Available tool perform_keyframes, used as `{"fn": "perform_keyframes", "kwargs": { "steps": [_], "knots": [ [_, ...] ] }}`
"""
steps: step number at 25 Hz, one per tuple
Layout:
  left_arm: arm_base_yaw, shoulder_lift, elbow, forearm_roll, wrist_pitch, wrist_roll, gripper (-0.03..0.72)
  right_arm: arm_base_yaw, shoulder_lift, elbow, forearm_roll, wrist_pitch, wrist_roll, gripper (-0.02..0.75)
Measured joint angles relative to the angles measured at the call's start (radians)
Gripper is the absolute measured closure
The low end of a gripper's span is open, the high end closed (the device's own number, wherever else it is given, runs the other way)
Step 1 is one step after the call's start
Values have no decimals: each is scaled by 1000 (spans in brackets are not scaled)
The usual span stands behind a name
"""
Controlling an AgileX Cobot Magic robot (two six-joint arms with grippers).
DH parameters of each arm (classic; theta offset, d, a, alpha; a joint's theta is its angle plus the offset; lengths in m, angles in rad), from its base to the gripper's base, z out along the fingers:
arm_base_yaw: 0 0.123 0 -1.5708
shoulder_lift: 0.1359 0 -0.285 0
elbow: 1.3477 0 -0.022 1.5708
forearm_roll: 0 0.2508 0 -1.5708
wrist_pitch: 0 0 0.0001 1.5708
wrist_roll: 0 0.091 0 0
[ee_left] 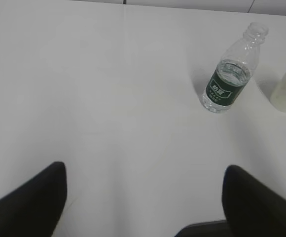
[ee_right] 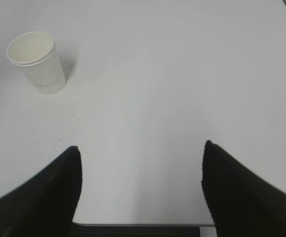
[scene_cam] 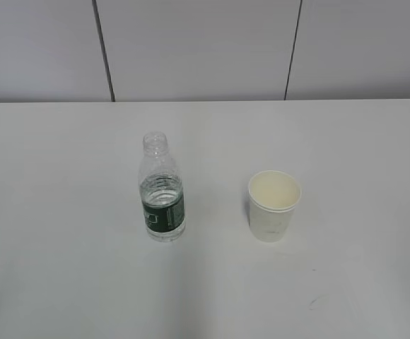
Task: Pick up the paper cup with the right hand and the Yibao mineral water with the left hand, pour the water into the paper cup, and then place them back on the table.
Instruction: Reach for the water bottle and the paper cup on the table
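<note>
The Yibao mineral water (scene_cam: 162, 191), a clear uncapped bottle with a dark green label, stands upright on the white table (scene_cam: 63, 212) left of centre. It also shows in the left wrist view (ee_left: 230, 74) at the upper right. The paper cup (scene_cam: 273, 205) stands upright to its right, empty; it shows in the right wrist view (ee_right: 37, 61) at the upper left. My left gripper (ee_left: 143, 170) is open and empty, far short of the bottle. My right gripper (ee_right: 140, 148) is open and empty, above the table's near edge, well back from the cup. Neither arm shows in the exterior view.
A grey panelled wall (scene_cam: 198, 49) stands behind the table's far edge. The table's near edge (ee_right: 138, 224) shows just under my right gripper. Faint scuff marks (ee_right: 64, 138) lie on the table in front of the cup.
</note>
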Motion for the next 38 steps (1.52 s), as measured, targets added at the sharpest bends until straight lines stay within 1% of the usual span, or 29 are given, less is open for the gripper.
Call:
{"fn": "perform_keyframes", "kwargs": {
  "steps": [25,29,38],
  "knots": [
    [0,0,0,0,0,0,104,0,0,0,0,0,0,148],
    [0,0,0,-1,0,0,104,0,0,0,-26,0,0,148],
    [0,0,0,-1,0,0,104,0,0,0,-34,0,0,148]
  ]
}}
